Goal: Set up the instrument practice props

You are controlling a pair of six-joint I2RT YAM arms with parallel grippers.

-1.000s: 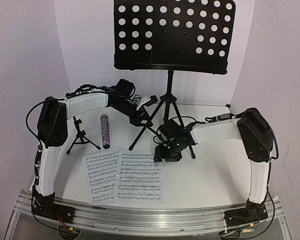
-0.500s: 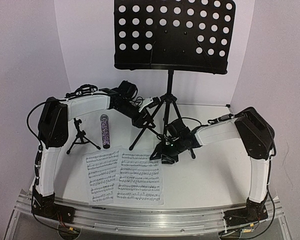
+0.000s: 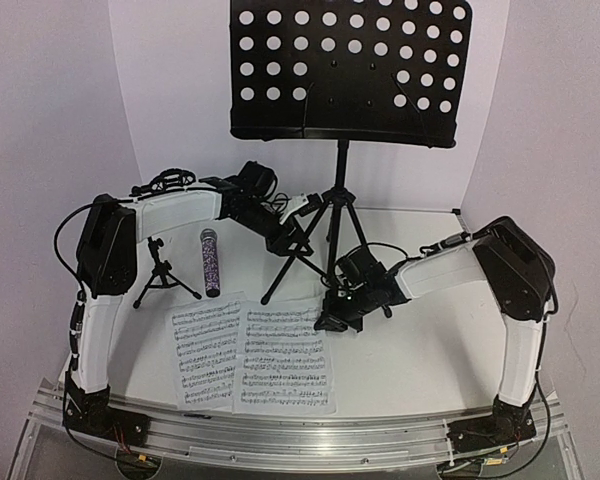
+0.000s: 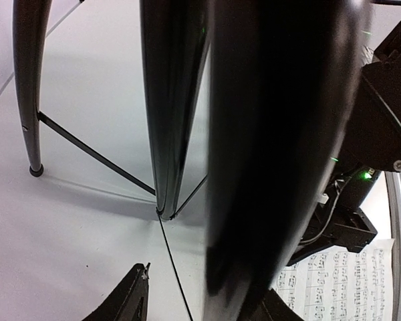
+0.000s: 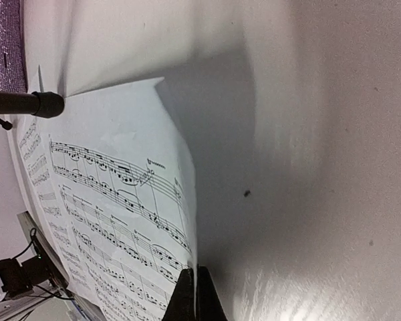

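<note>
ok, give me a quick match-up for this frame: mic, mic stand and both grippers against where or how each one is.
Things:
1. microphone
2. mic stand
3. right gripper
4. left gripper

States:
A. shut on the edge of the right-hand music sheet
B. lying flat on the table
C. fingers either side of a music stand leg
D. standing upright beside the left arm

Pairs: 1-B, 2-D, 3-A, 4-C

A white table [image 3: 430, 350] with one dark speck [image 5: 246, 194] sits between pale walls [image 3: 50, 100]. An aluminium rail [image 3: 310, 432] lines its near edge.
</note>
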